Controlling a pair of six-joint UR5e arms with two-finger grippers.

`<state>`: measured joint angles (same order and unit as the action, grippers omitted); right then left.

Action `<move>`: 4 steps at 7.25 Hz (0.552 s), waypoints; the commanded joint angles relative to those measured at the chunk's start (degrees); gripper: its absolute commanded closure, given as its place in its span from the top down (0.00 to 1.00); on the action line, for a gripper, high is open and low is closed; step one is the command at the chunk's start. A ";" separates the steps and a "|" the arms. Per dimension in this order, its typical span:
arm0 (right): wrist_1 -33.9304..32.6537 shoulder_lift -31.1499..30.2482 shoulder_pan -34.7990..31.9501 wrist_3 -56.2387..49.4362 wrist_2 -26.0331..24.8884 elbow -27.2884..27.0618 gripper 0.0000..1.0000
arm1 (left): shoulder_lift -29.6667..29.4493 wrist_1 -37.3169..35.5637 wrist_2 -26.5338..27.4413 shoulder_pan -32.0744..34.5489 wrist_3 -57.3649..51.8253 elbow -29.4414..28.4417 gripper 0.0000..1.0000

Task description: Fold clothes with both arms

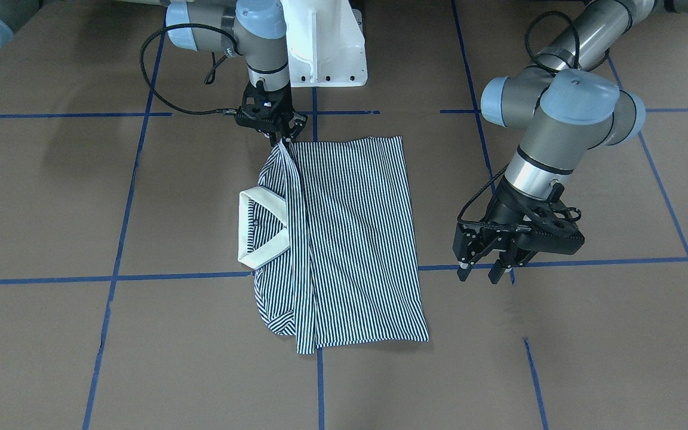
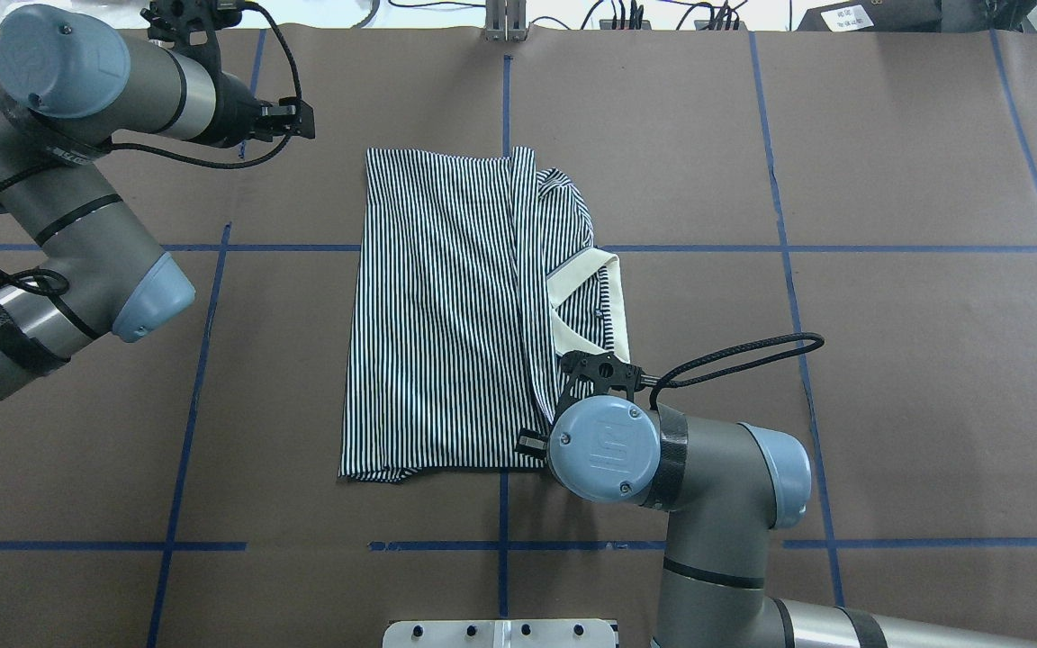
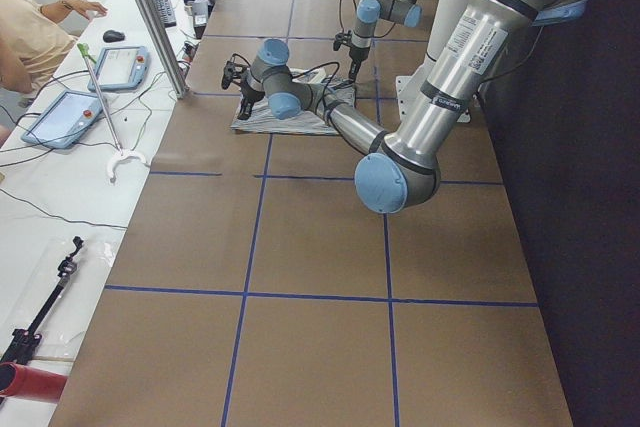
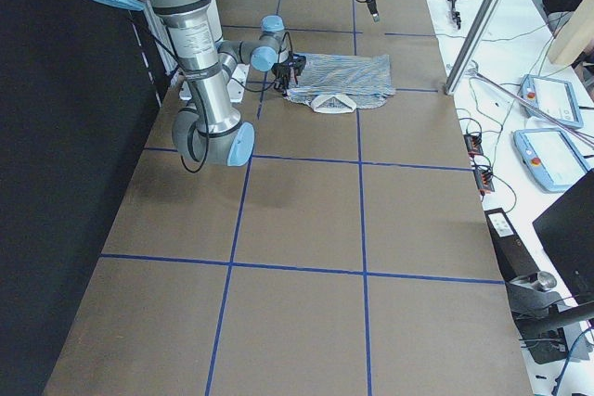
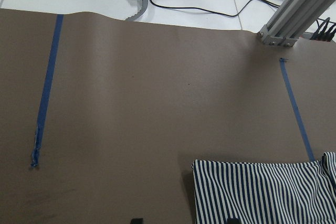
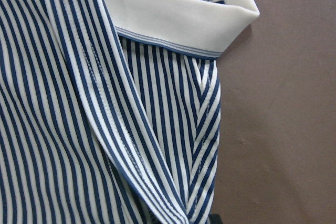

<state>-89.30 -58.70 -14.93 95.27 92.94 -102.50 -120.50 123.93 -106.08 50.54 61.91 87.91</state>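
Front-facing view: shirt [image 1: 350, 239] lies folded flat on the table [image 1: 51, 197], mid-table. Its longer side runs from the robot's edge to the far edge, and so do the stripes. The collar [image 1: 260, 227] sits on the edge toward the robot's right. Right gripper [image 1: 279, 140] has its fingers part open at a raised fold at the shirt's corner nearest the robot. Left gripper [image 1: 479, 278] is spread open, above a blue tape line [image 1: 607, 261], apart from the shirt.

Overhead view: shirt [image 2: 437, 315] is a near-rectangle, with the collar [image 2: 586, 274] opening to the right. The right gripper is hidden under its own wrist. Left gripper [image 2: 298, 120] is off the shirt's far left corner.

Left side view: shirt [image 3: 275, 115] is small and far; no detail.

Right side view: the collar [image 4: 332, 104] is on the shirt's near edge.

Left wrist view: the shirt's corner [image 5: 262, 192] is at lower right, with bare table around it.

Right wrist view: the collar [image 6: 173, 14] is at the top, and a lifted striped fold runs down toward the fingers.
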 commanded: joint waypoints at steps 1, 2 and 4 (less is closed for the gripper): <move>0.00 -0.02 -0.01 0.09 -0.04 0.11 0.38 | 0.00 0.00 0.00 0.00 0.76 0.07 0.62; 0.00 0.07 -0.01 0.09 -0.04 0.63 0.38 | 0.00 0.00 0.00 0.00 0.76 0.07 0.62; 0.00 0.07 -0.01 0.09 -0.04 0.81 0.37 | 0.00 0.00 0.00 0.00 0.85 0.15 0.62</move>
<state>-89.26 -58.64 -14.94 95.36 92.90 -101.82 -120.50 123.93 -106.08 50.54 62.70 88.00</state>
